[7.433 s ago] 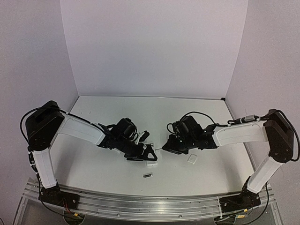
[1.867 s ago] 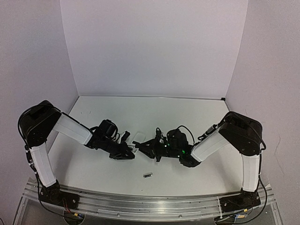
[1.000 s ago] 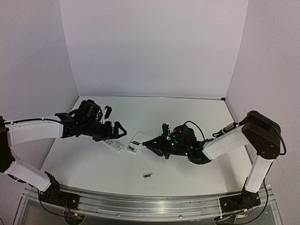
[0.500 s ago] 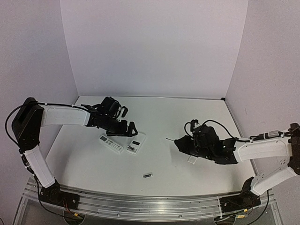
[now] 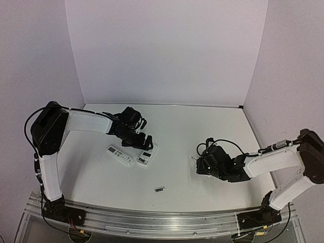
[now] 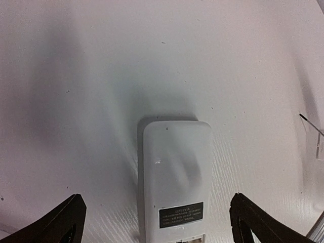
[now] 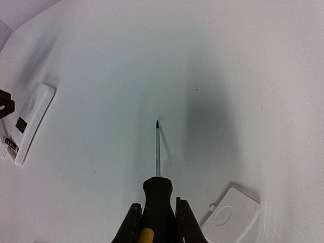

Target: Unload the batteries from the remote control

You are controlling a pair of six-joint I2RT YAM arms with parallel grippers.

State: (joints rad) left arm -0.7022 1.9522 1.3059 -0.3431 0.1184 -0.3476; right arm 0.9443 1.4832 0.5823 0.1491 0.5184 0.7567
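top view, remote: white remote (image 5: 147, 154) lies back-up, with a second remote (image 5: 120, 155) just beside it.
top view, battery: one loose battery (image 5: 160, 189) lies on the table (image 5: 202, 126), apart from the remote and toward the arm bases. Cannot tell whether another sits inside the remote.
top view, left gripper (image 5: 140, 142): over the remote's far end, jaws spread wide, empty.
left wrist, fingers (image 6: 66, 220): they straddle the remote (image 6: 174, 172), clear of both long edges.
left wrist, advice: likely a grab – centre on the remote's width, descend square, and close on the long edges clear of the compartment.
right wrist, right gripper (image 7: 158, 223): clamped on the screwdriver (image 7: 159, 200) handle. The cover piece (image 7: 230, 215) is just beside it and the remote (image 7: 30, 119) well apart.
right wrist, advice: keep the tip away from the remote – do not crowd the left arm.
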